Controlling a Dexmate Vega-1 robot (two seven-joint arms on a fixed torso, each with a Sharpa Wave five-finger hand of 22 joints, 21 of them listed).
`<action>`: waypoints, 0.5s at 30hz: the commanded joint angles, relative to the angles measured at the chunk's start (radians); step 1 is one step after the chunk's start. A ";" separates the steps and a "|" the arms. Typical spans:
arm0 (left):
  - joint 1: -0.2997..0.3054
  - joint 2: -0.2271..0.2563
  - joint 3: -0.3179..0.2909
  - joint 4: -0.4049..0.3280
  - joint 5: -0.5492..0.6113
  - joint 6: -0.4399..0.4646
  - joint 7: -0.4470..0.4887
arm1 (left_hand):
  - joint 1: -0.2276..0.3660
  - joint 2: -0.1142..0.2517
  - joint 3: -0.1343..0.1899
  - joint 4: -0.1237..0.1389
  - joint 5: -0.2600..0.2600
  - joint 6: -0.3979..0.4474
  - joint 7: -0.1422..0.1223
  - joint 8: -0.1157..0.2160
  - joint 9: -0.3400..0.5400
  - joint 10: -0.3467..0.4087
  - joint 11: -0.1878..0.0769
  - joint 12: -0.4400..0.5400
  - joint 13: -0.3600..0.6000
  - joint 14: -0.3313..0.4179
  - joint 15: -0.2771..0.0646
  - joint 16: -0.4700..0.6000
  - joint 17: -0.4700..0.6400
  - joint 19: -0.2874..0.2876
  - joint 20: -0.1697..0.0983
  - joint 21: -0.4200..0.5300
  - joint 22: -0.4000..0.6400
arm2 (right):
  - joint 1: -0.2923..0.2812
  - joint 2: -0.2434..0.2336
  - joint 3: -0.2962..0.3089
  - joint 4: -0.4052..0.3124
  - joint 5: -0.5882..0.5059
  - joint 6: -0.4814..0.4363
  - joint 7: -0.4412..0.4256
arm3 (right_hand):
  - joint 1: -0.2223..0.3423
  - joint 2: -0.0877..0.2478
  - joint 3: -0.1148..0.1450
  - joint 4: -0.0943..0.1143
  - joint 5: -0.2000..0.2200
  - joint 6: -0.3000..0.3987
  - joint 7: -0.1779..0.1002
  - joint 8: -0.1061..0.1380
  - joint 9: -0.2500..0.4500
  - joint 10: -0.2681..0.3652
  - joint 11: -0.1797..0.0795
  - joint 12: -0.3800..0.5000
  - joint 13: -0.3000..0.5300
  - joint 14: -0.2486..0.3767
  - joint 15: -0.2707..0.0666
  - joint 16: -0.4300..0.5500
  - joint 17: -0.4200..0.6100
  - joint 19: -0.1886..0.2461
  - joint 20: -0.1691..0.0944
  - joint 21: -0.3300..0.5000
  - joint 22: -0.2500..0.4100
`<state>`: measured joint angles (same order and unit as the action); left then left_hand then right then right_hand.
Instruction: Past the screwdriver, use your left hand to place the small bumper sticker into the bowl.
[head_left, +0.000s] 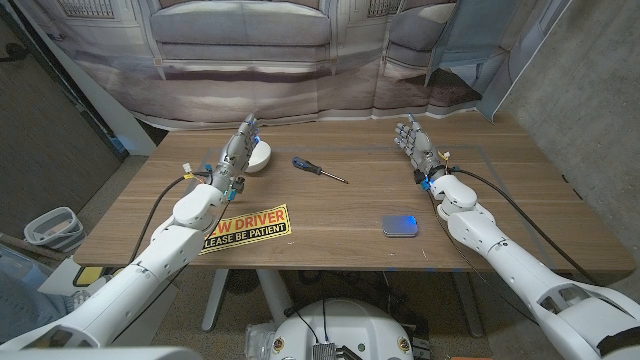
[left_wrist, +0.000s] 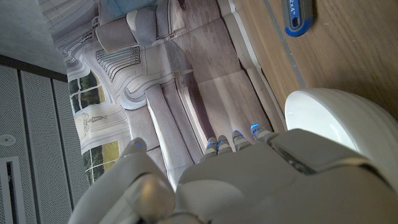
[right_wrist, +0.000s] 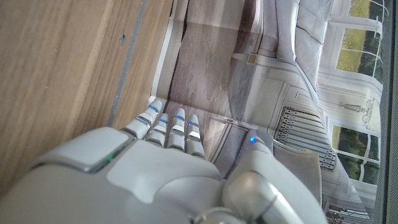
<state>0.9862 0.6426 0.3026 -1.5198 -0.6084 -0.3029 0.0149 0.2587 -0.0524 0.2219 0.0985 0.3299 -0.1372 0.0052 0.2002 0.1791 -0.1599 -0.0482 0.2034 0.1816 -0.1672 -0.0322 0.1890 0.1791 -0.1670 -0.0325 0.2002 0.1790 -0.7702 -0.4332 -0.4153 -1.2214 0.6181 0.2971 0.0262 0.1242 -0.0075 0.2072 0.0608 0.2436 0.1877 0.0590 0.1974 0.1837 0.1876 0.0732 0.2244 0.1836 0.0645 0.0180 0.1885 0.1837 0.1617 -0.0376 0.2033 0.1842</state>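
The left robot hand (head_left: 243, 143) reaches over the white round bowl (head_left: 259, 158) at the table's far edge, fingers straight and apart, holding nothing, likely where a release would come. The yellow-and-black bumper sticker (head_left: 246, 229) lies flat on the wooden table (head_left: 340, 215) near the front edge, beside the left forearm, well apart from the bowl. The black-handled screwdriver (head_left: 318, 169) lies just right of the bowl. A blue tin (head_left: 400, 225) sits further right. The right robot hand (head_left: 413, 139) waits, fingers extended together, empty.
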 joint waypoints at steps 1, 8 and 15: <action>0.018 0.015 -0.003 -0.022 0.018 -0.013 0.007 | 0.013 0.003 0.002 -0.005 0.008 0.007 0.002 0.003 0.005 0.006 -0.002 0.005 0.003 -0.055 0.003 0.004 0.002 -0.113 -0.074 0.007 0.003 | -0.015 -0.007 0.002 -0.020 -0.001 0.004 -0.005 | 0.010 0.005 0.002 -0.007 0.001 0.011 0.001 0.003 0.003 0.009 -0.003 0.003 0.004 0.009 0.000 0.003 0.003 0.004 -0.013 0.001 0.001; 0.030 0.013 -0.004 -0.022 0.022 -0.034 0.007 | 0.015 0.004 0.001 -0.006 0.007 0.008 0.002 0.002 0.005 0.007 -0.001 0.005 0.003 -0.056 0.004 0.003 0.002 -0.113 -0.074 0.007 0.003 | -0.018 -0.005 0.002 -0.024 -0.008 0.015 -0.013 | 0.010 0.005 0.001 -0.007 0.001 0.010 0.001 0.002 0.003 0.008 -0.001 0.001 0.004 0.010 0.000 0.003 0.003 0.005 -0.015 0.001 0.001; 0.047 0.014 -0.004 -0.032 0.029 -0.052 0.009 | 0.018 0.006 0.000 -0.007 0.007 0.009 0.002 0.002 0.005 0.009 -0.005 0.005 0.003 -0.055 0.004 0.002 0.002 -0.114 -0.068 0.006 0.003 | -0.012 -0.003 0.003 -0.016 -0.006 0.009 -0.016 | 0.011 0.007 0.001 -0.008 0.000 0.012 0.000 0.003 0.003 0.007 0.000 0.001 0.004 0.009 0.001 0.002 0.003 0.005 -0.015 0.001 0.001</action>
<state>1.0110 0.6551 0.3000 -1.5408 -0.5886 -0.3276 0.0217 0.2652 -0.0458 0.2194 0.0961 0.3299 -0.1319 0.0106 0.2002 0.1790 -0.1544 -0.0536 0.2034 0.1815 -0.1672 -0.0322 0.1890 0.1791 -0.1670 -0.0325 0.2002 0.1790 -0.7845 -0.4375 -0.4139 -1.2409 0.6140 0.3032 0.0157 0.1282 -0.0035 0.2072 0.0609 0.2436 0.1876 0.0590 0.1974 0.1837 0.1876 0.0732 0.2244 0.1836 0.0645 0.0180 0.1885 0.1837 0.1617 -0.0376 0.2033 0.1841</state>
